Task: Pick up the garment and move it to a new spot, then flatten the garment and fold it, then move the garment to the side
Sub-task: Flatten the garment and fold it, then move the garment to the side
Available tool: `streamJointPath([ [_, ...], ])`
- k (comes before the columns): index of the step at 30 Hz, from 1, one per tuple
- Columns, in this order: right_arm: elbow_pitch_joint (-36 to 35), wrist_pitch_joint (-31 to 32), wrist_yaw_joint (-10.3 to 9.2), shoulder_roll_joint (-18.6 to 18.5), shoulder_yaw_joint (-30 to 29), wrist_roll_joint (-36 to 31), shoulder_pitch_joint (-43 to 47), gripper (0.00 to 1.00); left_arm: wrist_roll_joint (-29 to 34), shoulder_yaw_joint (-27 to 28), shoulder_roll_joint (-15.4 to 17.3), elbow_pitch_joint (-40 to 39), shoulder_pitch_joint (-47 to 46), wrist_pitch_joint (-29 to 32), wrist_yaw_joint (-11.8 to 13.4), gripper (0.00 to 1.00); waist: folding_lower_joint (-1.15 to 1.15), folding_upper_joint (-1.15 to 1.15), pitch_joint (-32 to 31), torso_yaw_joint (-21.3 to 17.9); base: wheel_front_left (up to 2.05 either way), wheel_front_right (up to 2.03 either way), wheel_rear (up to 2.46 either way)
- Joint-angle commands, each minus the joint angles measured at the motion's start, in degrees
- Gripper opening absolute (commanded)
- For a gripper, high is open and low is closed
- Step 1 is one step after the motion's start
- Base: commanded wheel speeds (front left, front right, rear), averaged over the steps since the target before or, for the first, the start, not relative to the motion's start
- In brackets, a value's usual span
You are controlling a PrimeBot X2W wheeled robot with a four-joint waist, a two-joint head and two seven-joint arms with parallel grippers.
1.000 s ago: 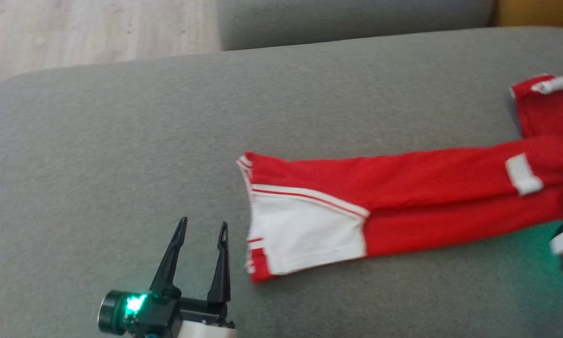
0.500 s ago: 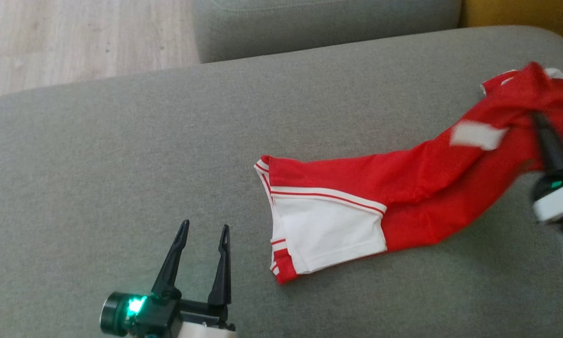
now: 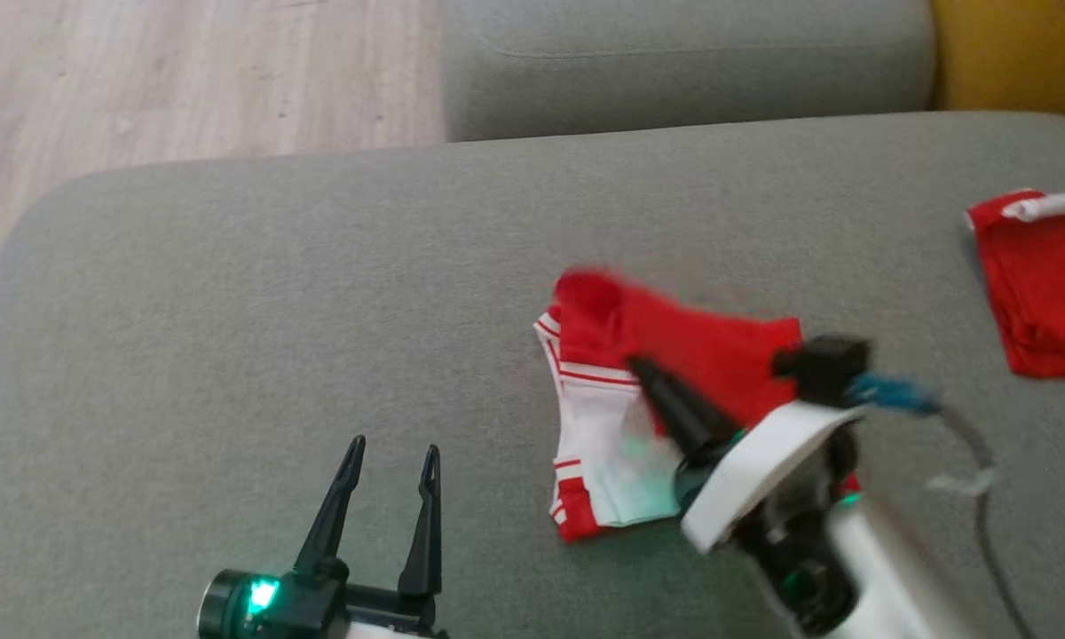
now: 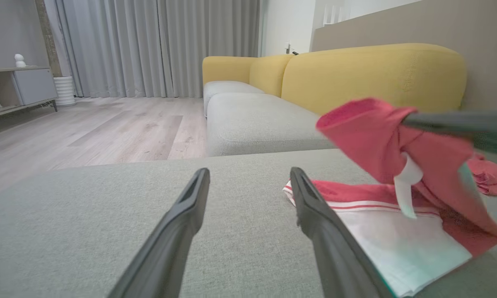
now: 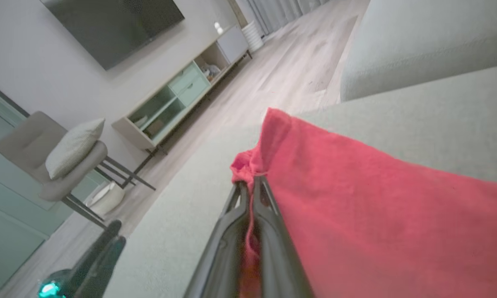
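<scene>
The folding step is judged in hand: the garment (image 3: 599, 417) is pinched by its red end in the right gripper (image 3: 639, 366), above its white half on the grey cushion (image 3: 275, 311), the left gripper (image 3: 392, 453) is seen wide-jawed and empty, and lowering and release are called for.

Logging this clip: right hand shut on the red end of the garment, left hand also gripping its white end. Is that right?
Not quite. The left hand grips nothing: the left wrist view shows it open, beside the white end of the garment. The right hand is shut on the red end.
</scene>
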Motion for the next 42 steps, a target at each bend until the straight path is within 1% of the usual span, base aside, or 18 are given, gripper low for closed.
streamJointPath([
  [1, 1.93, -2.14, 0.40, 1.68, 2.69, -2.12, -2.24, 1.00, 0.53, 1.72, -0.87, -1.23, -0.95, -0.55, -0.14, 1.00, 0.00, 0.00, -0.63, 1.41, 0.00, 0.00, 0.00],
  [3, 4.86, -3.72, 0.40, 2.45, 3.83, -2.73, -2.22, 1.00, 0.48, 1.37, -0.96, -0.94, -0.96, -0.55, -0.32, 1.00, 0.00, 0.00, -0.98, 2.36, 0.00, 0.00, 0.00],
  [5, 5.95, -5.73, 0.40, 2.81, 3.46, -2.19, -2.26, 1.00, 0.27, 1.44, -1.03, -0.88, -0.66, -0.55, -0.20, 1.00, 0.00, 0.00, -1.61, 2.84, 0.00, 0.00, 0.00],
  [8, 5.96, -10.33, 0.40, 2.92, -0.78, -2.89, -1.93, 1.00, 0.14, 1.92, -1.09, -1.04, -0.02, -0.55, 0.03, 1.00, 0.00, 0.00, -2.62, 3.31, 0.00, 0.00, 0.00],
  [9, 5.96, -10.33, 0.40, 2.92, -0.78, -2.89, -1.93, 1.00, 0.14, 1.92, -1.09, -1.04, -0.02, -0.55, 0.03, 1.00, 0.00, 0.00, -2.62, 3.31, 0.00, 0.00, 0.00],
  [10, 5.85, -12.09, 0.40, 2.76, -2.96, -3.29, -1.41, 1.00, 0.09, 2.21, -1.10, -1.15, 0.15, -0.55, 0.15, 1.00, 0.00, 0.00, -3.06, 3.41, 0.00, 0.00, 0.00],
  [14, 5.76, -19.89, 0.40, 0.46, -11.35, -4.68, 2.56, 1.00, -1.09, 3.44, -1.16, -1.46, 1.52, -0.55, 0.40, 1.00, 0.00, 0.00, -5.68, 3.26, 0.00, 0.00, 0.00],
  [16, 6.32, -23.87, 0.40, -1.74, -13.83, -7.08, 5.30, 1.00, -1.86, 4.26, -1.18, -1.50, 2.54, -0.55, 0.74, 1.00, 0.00, 0.00, -7.16, 2.81, 0.00, 0.00, 0.00],
  [18, 7.39, -27.43, 0.40, -2.86, -16.41, -8.33, 8.33, 1.00, -2.35, 4.96, -1.20, -1.43, 3.49, -0.55, 0.96, 1.00, 0.00, 0.00, -8.43, 2.31, 0.00, 0.00, 0.00],
  [20, 7.77, -29.78, 0.40, -4.26, -17.49, -10.21, 10.99, 1.00, -2.45, 5.61, -1.21, -1.44, 4.31, -0.55, 1.22, 1.00, 0.00, 0.00, -9.40, 1.78, 0.00, 0.00, 0.00],
  [22, 7.59, -30.89, 0.40, -5.79, -17.03, -12.69, 13.36, 1.00, -2.45, 6.19, -1.22, -1.39, 5.13, -0.55, 1.40, 1.00, 0.00, 0.00, -10.09, 1.28, 0.00, 0.00, 0.00],
  [24, 6.50, -31.15, 0.40, -6.29, -16.61, -15.27, 15.37, 1.00, -2.23, 6.87, -1.22, -0.86, 6.13, -0.55, 1.64, 1.00, 0.00, 0.00, -10.78, 0.65, 0.00, 0.00, 0.00],
  [30, 2.82, -31.21, 0.40, -4.44, -17.16, -21.56, 20.61, 1.00, -2.22, 8.06, -1.23, 0.59, 8.41, -0.55, 2.81, 1.00, 0.00, 0.00, -11.51, -0.21, 0.00, 0.00, 0.00],
  [34, 2.85, -31.22, 0.40, -4.08, -16.37, -23.74, 21.08, 1.00, -1.92, 8.50, -1.23, 0.73, 8.32, -0.55, 3.05, 1.00, 0.00, 0.00, -11.16, -0.34, 0.00, 0.00, 0.00],
  [42, 3.59, -31.22, 0.40, -3.97, -16.37, -24.80, 20.79, 1.00, -1.52, 9.65, -1.23, 0.96, 8.06, -0.55, 2.91, 1.00, 0.00, 0.00, -11.07, -0.30, 0.00, 0.00, 0.00],
])
